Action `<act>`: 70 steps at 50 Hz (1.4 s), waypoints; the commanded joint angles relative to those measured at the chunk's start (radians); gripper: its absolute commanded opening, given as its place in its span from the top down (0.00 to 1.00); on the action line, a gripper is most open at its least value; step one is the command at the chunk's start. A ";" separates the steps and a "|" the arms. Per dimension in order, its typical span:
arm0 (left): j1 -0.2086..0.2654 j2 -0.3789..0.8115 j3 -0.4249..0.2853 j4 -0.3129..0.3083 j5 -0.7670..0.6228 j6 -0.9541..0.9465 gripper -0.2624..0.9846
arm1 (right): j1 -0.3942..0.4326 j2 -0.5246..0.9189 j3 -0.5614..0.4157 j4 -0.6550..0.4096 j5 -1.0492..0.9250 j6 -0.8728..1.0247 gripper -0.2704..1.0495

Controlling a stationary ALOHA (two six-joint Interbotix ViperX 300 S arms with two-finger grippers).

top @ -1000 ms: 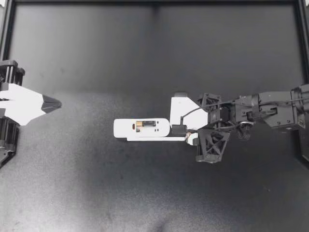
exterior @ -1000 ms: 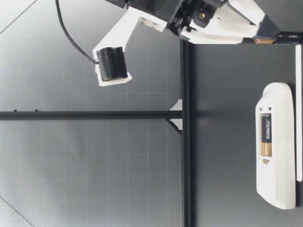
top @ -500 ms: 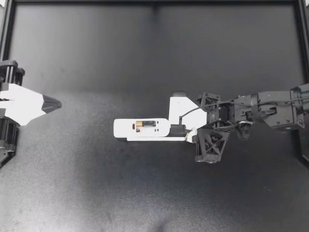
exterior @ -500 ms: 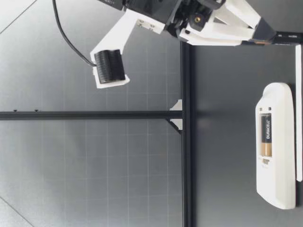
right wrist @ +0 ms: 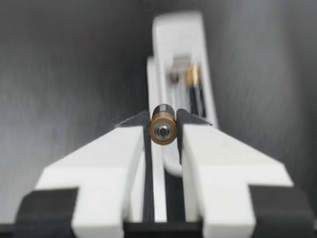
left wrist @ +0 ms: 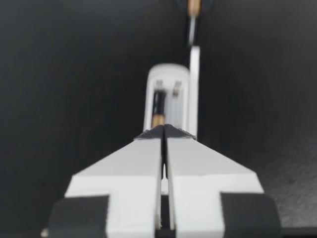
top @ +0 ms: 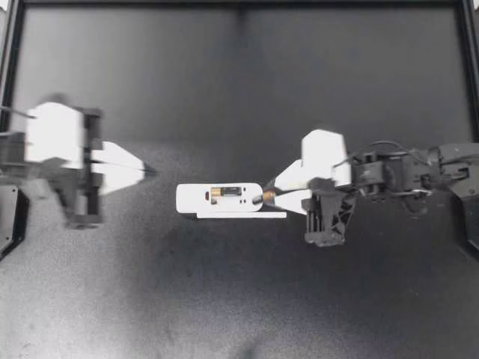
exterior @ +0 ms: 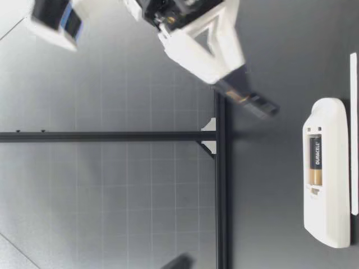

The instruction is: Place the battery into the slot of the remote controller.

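Two white fingers (right wrist: 218,153) of my right gripper (top: 268,196) are clamped on a small copper-and-black cylindrical battery (right wrist: 163,130), one on each side. Its end points at the wrist camera. The low view shows the battery raised off the surface and tilted nose-down toward the remote.

Just ahead lies the flat white plastic remote controller (top: 221,198), on the dark matte surface (top: 224,90) with its open compartment facing up. One seated cell (top: 224,191) already fills one bay, and the bay beside it looks empty. A thin white strip (top: 247,215), probably the cover, lies along the remote's side.

My left gripper (top: 144,170) has its fingers together on nothing. It points at the remote's far end, near it but apart.

To do this well, I judge the held battery must travel over the empty bay, its long axis level and parallel to the seated cell. One end should meet the contact first, then press down without nudging its neighbour. I cannot tell polarity from here. Bracing the far end with my left fingers would likely stop the remote sliding.
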 commanded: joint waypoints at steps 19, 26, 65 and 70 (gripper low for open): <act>0.017 0.272 -0.124 0.000 0.017 0.008 0.92 | -0.017 0.149 -0.015 -0.002 -0.244 -0.012 0.79; 0.017 0.321 -0.143 0.000 0.026 0.012 0.92 | -0.017 0.189 -0.043 -0.002 -0.252 -0.014 0.79; 0.015 0.453 -0.161 -0.008 0.020 -0.002 0.92 | -0.031 0.259 -0.100 -0.009 -0.212 -0.011 0.79; 0.015 0.453 -0.158 -0.008 0.020 -0.002 0.92 | -0.029 0.273 -0.107 -0.009 -0.206 -0.011 0.79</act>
